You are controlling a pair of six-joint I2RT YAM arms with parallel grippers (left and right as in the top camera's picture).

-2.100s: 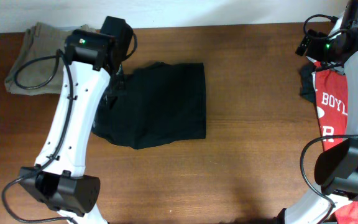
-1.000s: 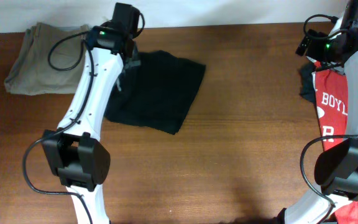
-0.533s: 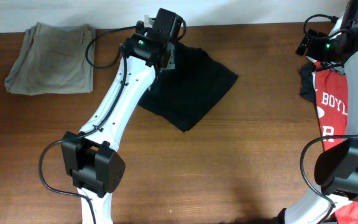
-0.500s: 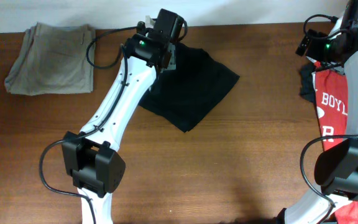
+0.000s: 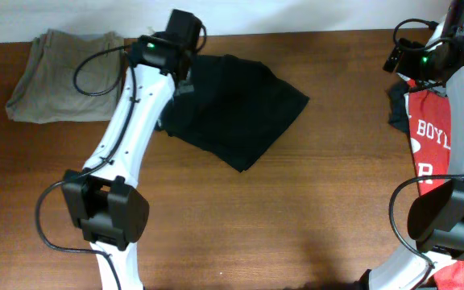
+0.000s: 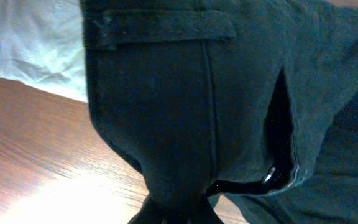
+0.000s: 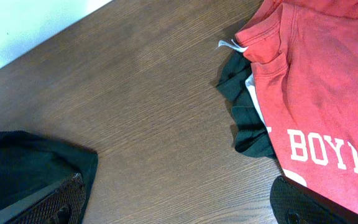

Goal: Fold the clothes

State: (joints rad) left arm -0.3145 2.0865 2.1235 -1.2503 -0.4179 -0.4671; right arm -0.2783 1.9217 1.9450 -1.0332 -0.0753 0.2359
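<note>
The black shorts (image 5: 240, 109) lie spread and skewed at the table's back middle. My left gripper (image 5: 185, 79) is over their back left corner. In the left wrist view it is shut (image 6: 176, 213) on a bunch of the black cloth (image 6: 166, 112), with the folded khaki trousers showing pale at the upper left. The khaki trousers (image 5: 63, 72) lie folded at the back left. The red T-shirt (image 5: 429, 133) with white lettering lies at the right edge. My right gripper (image 7: 179, 208) hangs open over bare wood between the shorts (image 7: 17, 162) and the T-shirt (image 7: 328, 74).
A dark garment (image 7: 247, 124) sticks out from under the red T-shirt's left edge. The pale wall (image 5: 296, 14) runs along the table's back edge. The right arm (image 5: 457, 105) stands over the T-shirt. Bare wood (image 5: 296, 225) fills the front of the table.
The left gripper dragged the shorts rightward and turned them, then swung back left with the gripped corner in the last half second. The right arm has not moved.
</note>
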